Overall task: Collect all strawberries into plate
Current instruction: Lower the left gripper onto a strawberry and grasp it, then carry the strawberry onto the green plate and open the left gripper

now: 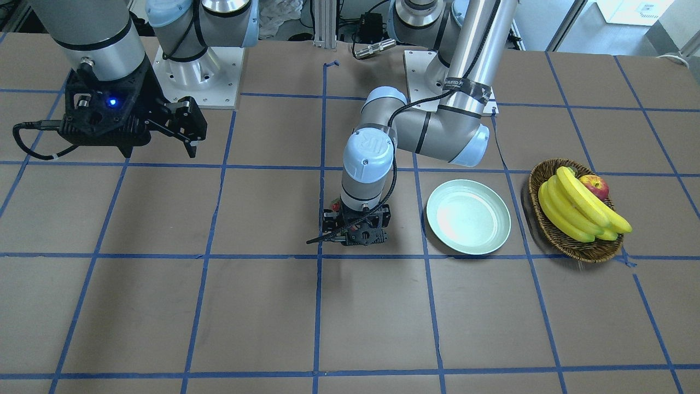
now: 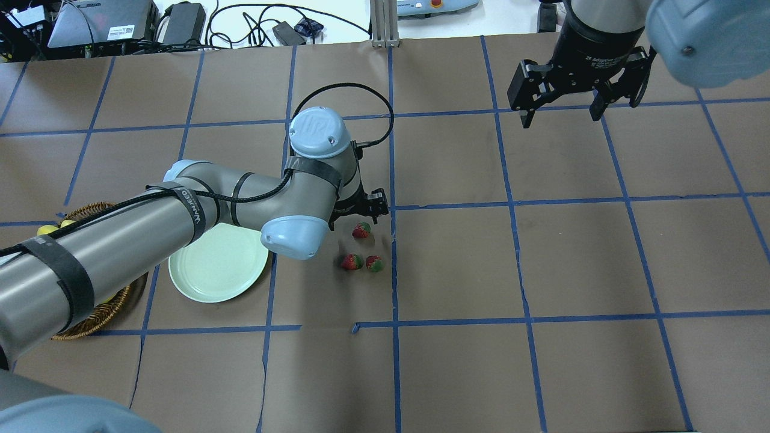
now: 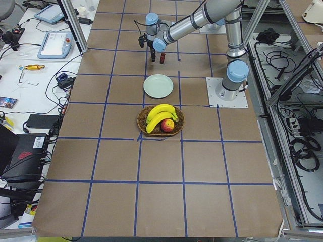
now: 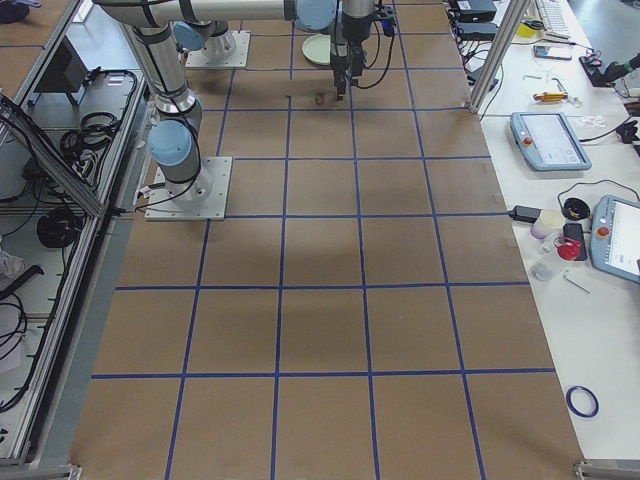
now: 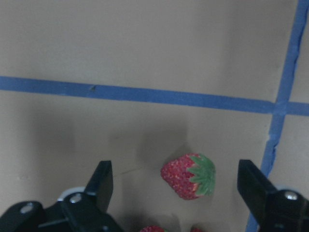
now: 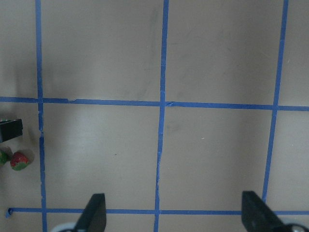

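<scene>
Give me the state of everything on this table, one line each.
Strawberries: three, all lying on the table, none collected yet.
Plate: empty, lying flat.
Left claw: open, low over one strawberry, holding nothing.
Right claw: open, raised, empty.
Basket: upright, holding bananas and an apple.

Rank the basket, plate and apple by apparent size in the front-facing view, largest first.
1. basket, only slightly ahead
2. plate
3. apple, by far the smallest
</scene>
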Controlling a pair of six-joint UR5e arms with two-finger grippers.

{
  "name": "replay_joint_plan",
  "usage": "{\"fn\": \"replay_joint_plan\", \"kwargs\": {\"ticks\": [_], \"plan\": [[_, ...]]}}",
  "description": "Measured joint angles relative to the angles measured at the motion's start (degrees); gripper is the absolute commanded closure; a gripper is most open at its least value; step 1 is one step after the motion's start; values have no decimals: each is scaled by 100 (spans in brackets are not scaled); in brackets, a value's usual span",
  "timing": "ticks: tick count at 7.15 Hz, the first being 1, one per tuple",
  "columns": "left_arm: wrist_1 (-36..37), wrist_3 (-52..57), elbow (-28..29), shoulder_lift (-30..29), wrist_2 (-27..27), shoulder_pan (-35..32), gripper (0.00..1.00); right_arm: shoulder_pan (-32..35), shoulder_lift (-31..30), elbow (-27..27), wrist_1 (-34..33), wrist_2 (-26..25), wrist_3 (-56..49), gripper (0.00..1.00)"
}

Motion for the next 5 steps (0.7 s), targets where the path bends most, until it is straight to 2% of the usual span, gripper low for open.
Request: {"fn": "replay_joint_plan", "kwargs": {"ticks": [1, 2, 3, 5], "plan": [[-1, -49, 2, -30, 17, -38, 66, 0, -1, 4, 0, 5, 1, 0], [-4, -82, 2, -38, 20, -56, 80, 1, -3, 10, 0, 10, 1, 0], [-6, -77, 2, -38, 18, -59, 89, 2, -5, 14, 0, 12, -1, 0], [-19, 55, 15, 77, 44, -60, 88, 3, -5, 16, 0, 14, -1, 0]]}}
